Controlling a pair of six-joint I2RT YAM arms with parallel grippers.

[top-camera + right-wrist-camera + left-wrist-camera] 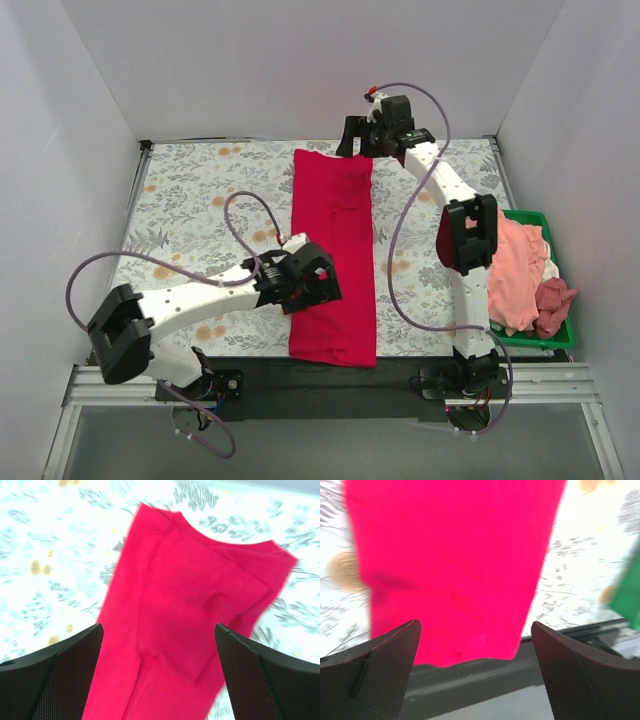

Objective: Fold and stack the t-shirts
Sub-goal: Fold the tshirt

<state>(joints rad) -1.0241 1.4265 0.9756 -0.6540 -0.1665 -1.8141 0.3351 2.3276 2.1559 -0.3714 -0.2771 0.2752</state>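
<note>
No readable text, label, brand, number or sign shows in any view — nothing on the shirts, the arms or the worktop.

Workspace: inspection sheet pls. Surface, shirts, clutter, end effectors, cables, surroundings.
Surface: floral tablecloth, lying flat.
Job's things: red t-shirt folded into a long strip mid-table; salmon pink shirt and maroon-pink shirt crumpled in the green bin on the right.
Clutter: nothing seen.
End effectors: left end effector open over the red shirt's near hem; right end effector open over its collar end.
Cables: purple cables loop loosely off both arms.
Surroundings: white walls on three sides.
</note>
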